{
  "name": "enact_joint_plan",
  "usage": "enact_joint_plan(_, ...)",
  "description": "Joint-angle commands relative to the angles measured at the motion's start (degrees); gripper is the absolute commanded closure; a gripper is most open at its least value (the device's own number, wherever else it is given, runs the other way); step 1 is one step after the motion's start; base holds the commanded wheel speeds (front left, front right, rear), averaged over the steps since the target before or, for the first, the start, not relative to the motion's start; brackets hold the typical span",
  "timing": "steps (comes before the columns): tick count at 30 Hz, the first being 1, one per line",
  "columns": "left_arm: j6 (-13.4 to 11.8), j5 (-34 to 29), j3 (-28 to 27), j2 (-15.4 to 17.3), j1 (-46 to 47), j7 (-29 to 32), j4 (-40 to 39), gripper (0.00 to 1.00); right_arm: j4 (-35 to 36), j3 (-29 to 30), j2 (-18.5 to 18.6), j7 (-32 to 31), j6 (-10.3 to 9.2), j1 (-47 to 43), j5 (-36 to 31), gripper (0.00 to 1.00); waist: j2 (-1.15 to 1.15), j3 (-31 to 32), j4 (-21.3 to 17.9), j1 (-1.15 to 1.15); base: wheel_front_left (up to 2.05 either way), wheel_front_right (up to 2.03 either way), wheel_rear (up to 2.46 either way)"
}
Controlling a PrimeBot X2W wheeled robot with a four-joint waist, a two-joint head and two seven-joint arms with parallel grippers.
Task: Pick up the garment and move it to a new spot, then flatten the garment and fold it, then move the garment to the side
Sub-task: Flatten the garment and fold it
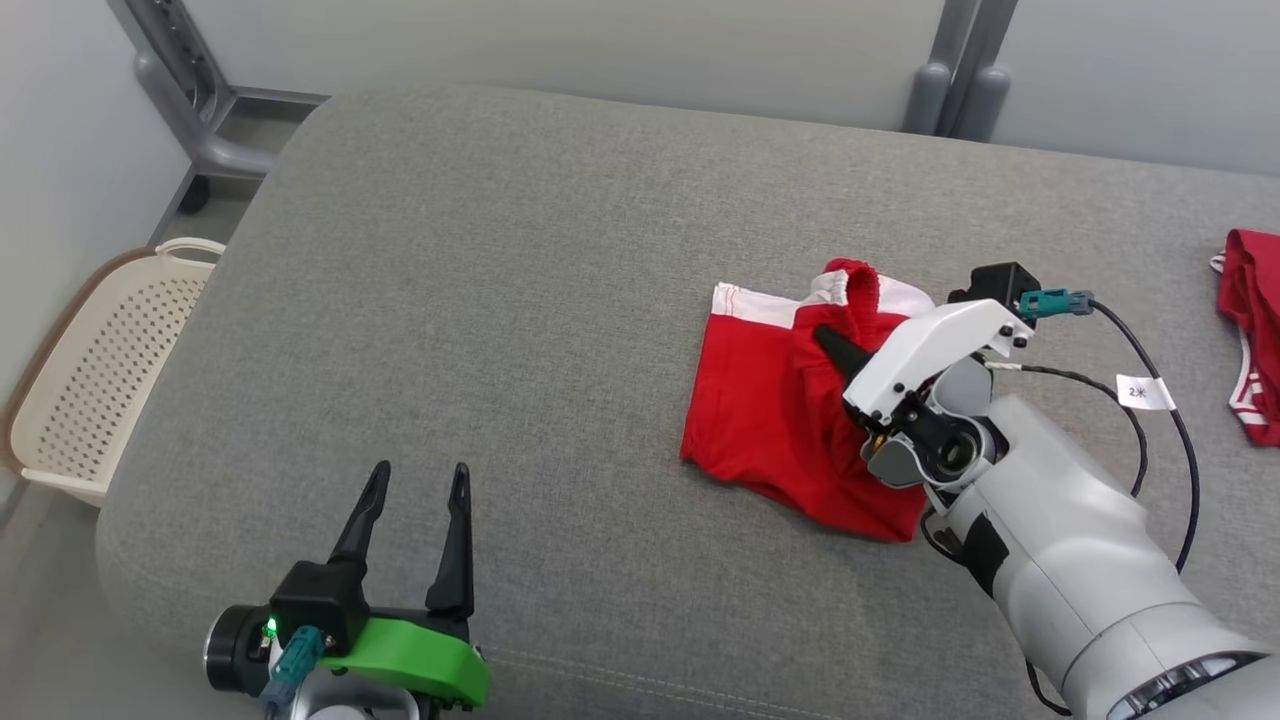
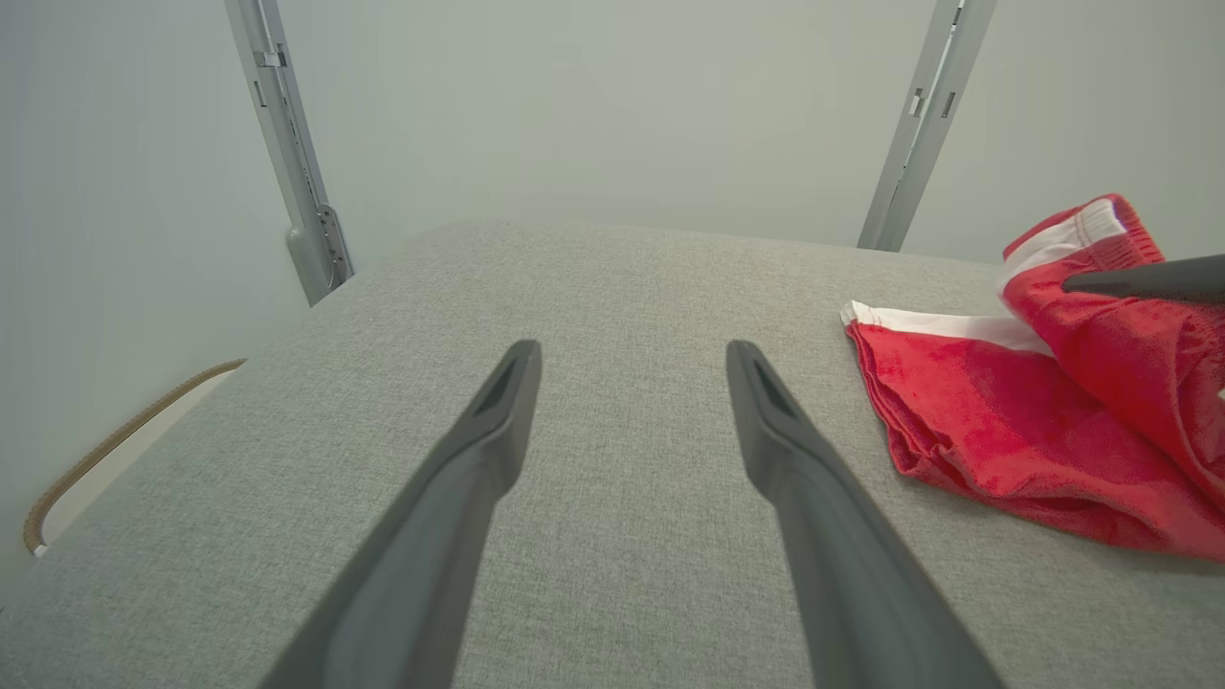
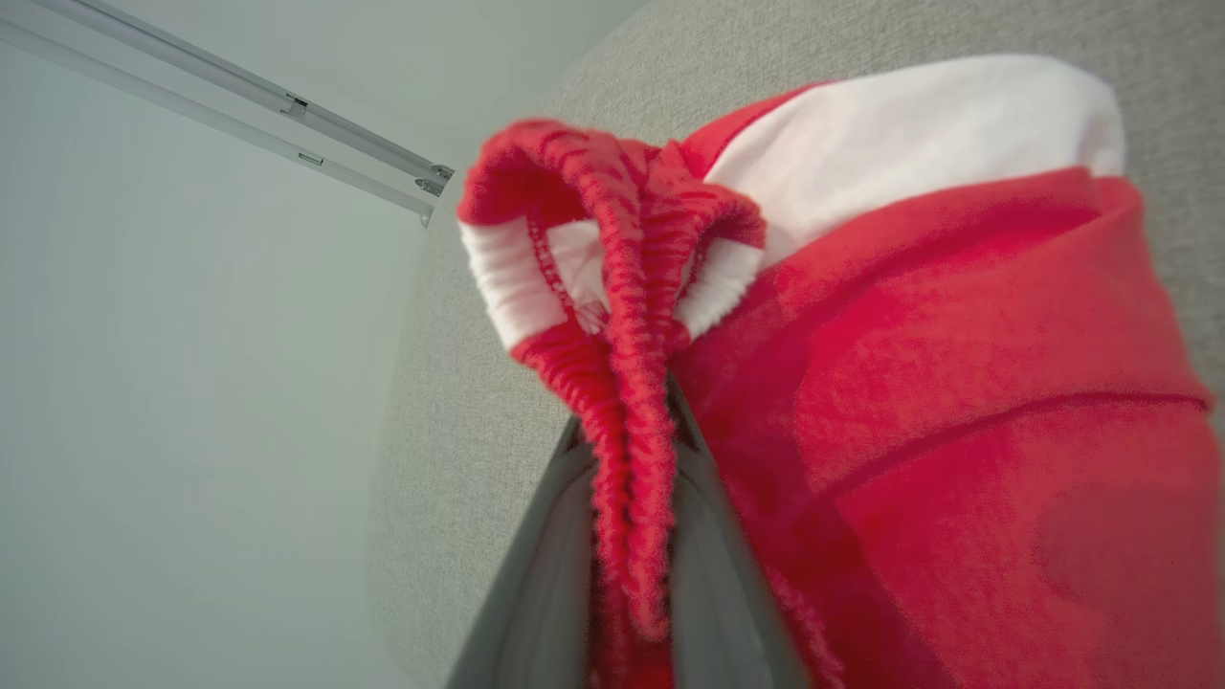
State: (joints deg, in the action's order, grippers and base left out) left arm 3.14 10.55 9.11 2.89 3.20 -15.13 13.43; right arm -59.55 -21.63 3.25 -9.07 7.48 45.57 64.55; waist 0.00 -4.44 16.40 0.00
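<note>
The garment (image 1: 770,410) is a pair of red shorts with a white band, lying partly folded on the grey cushioned surface (image 1: 500,300) right of centre. My right gripper (image 1: 835,350) is shut on its red elastic waistband, lifting that edge over the flat part. In the right wrist view the bunched waistband (image 3: 632,402) is pinched between the two fingers. My left gripper (image 1: 415,478) stands open near the front left edge, well apart from the shorts, with nothing between its fingers. The left wrist view has the garment (image 2: 1005,421) off to the right of the open left gripper (image 2: 632,356).
Another red garment (image 1: 1255,330) lies at the far right edge of the surface. A cream perforated basket (image 1: 100,380) sits on the floor to the left. Grey metal frame posts (image 1: 955,70) stand behind. A black cable (image 1: 1170,420) loops from my right wrist.
</note>
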Motion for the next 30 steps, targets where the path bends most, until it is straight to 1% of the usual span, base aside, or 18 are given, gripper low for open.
enact_joint_plan(1,-0.3,0.3,0.4,0.1,0.9,0.0,0.1,0.00,-0.7,-0.2,0.0,0.6,0.02,1.0,0.5,1.00,0.00,-0.7,1.2,0.00,0.00,0.00,0.00)
enact_joint_plan(9,-1.1,1.7,3.6,0.1,2.4,0.0,0.6,0.00,-5.0,-2.4,-0.3,3.2,0.02,3.1,1.3,1.00,0.00,-2.1,4.2,0.00,0.00,0.00,0.00)
enact_joint_plan(11,-1.2,1.7,3.7,0.1,2.4,0.0,0.8,0.00,-5.2,-3.1,-0.3,3.4,0.02,2.9,1.8,1.00,0.00,-2.1,4.3,0.00,0.00,0.00,0.00)
enact_joint_plan(12,-1.2,1.8,3.7,0.1,2.4,0.0,0.8,0.00,-5.3,-3.5,-0.2,3.5,0.02,2.9,2.1,0.97,0.00,-2.2,4.3,0.00,0.00,0.00,0.00)
enact_joint_plan(13,-1.3,1.8,3.7,0.1,2.5,0.0,0.8,0.00,-5.3,-3.8,-0.2,3.8,0.02,3.0,2.5,0.52,0.00,-2.2,4.3,0.00,0.00,0.00,0.00)
enact_joint_plan(14,-1.3,1.8,3.5,0.0,2.5,0.0,0.9,0.00,-5.3,-4.1,-0.2,3.9,0.02,3.0,2.7,0.00,0.00,-2.2,4.1,0.00,0.00,0.00,0.00)
enact_joint_plan(19,-1.4,1.4,2.8,0.0,2.3,0.0,1.0,0.00,-4.4,-5.7,-0.2,4.9,0.02,2.7,3.7,0.00,0.00,-1.8,2.9,0.00,0.00,0.00,0.00)
enact_joint_plan(23,-1.1,1.0,2.3,0.0,2.0,0.0,1.0,0.00,-1.0,-6.9,-0.1,6.5,0.02,1.1,3.8,0.00,0.00,-1.1,1.7,0.00,0.00,0.00,0.00)
enact_joint_plan(26,-1.0,0.7,1.9,0.0,1.5,0.0,0.7,0.00,3.1,-8.4,1.2,8.7,0.02,-0.5,3.3,0.00,0.00,-0.6,0.9,0.00,0.00,0.00,0.00)
enact_joint_plan(30,-0.8,0.0,1.2,0.1,0.8,0.0,0.3,0.00,8.2,-11.3,4.4,13.5,0.02,-3.0,1.0,0.00,0.00,-0.2,-0.1,0.00,0.00,0.00,0.00)
